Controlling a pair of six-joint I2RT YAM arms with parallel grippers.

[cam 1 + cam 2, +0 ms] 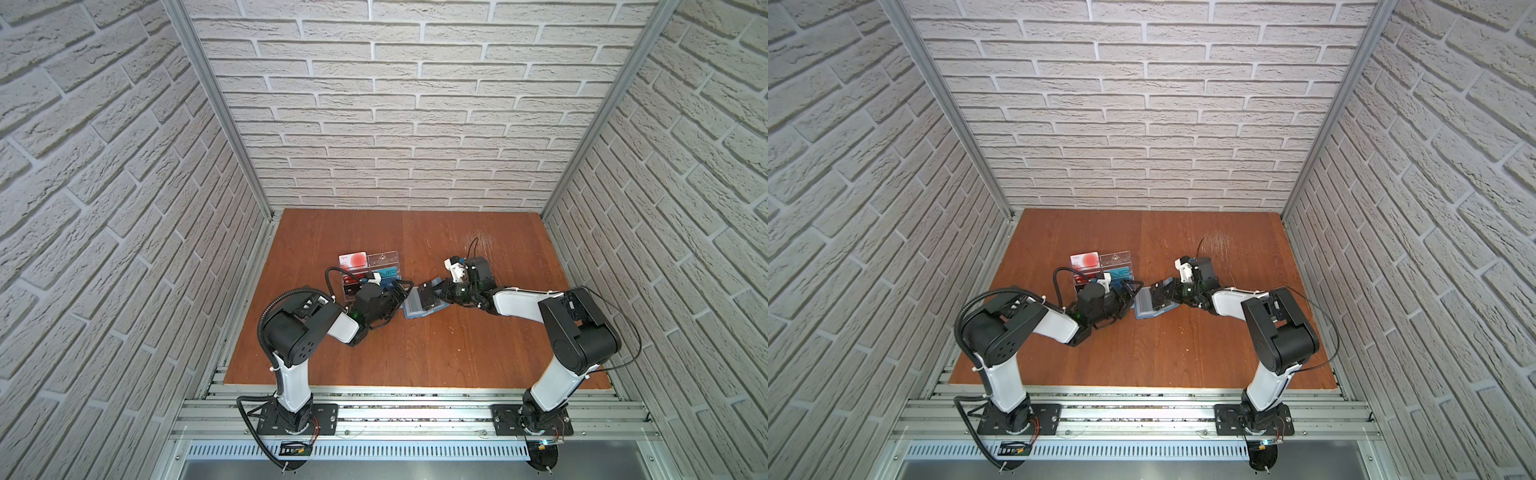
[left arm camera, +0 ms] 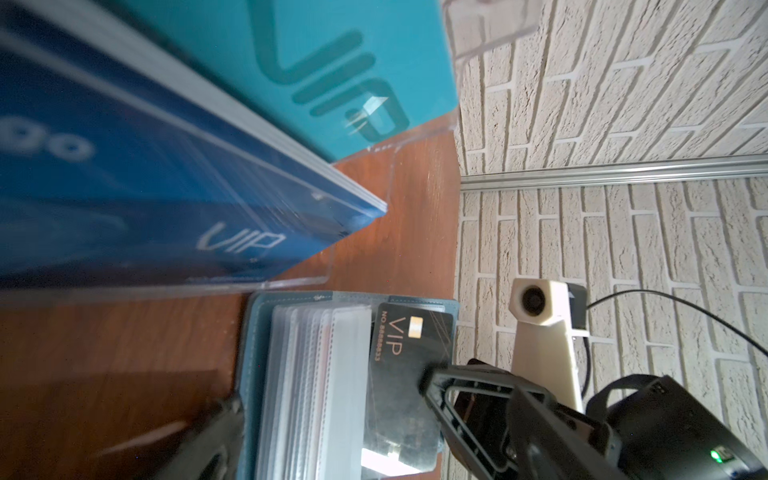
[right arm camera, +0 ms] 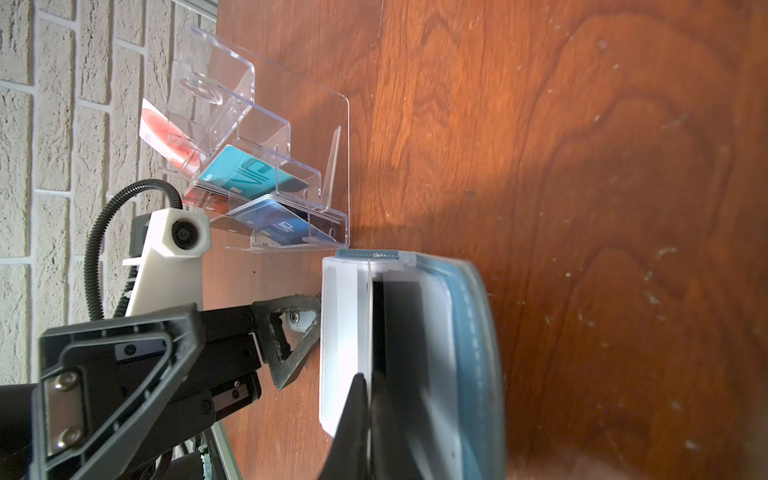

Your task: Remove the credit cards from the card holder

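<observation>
1. While the card holder (image 1: 415,309) lies open on the worktop (image 1: 457,353) between both arms, the right tool (image 1: 434,293) is pinched shut on a black VIP card (image 2: 399,345) over its right half.
2. The card reaches from that tool toward the left arm, so the pull probably runs back rightward.
3. The left tool (image 1: 402,296) gapes wide, empty, at the holder's opposite edge.

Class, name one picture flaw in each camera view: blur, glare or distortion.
Left wrist view: the dark blue cards nearest the lens are soft, and glare whitens one end of the black VIP card. Right wrist view: the card holder smears toward the lens. In both top views the brick walls splay outward.
</observation>
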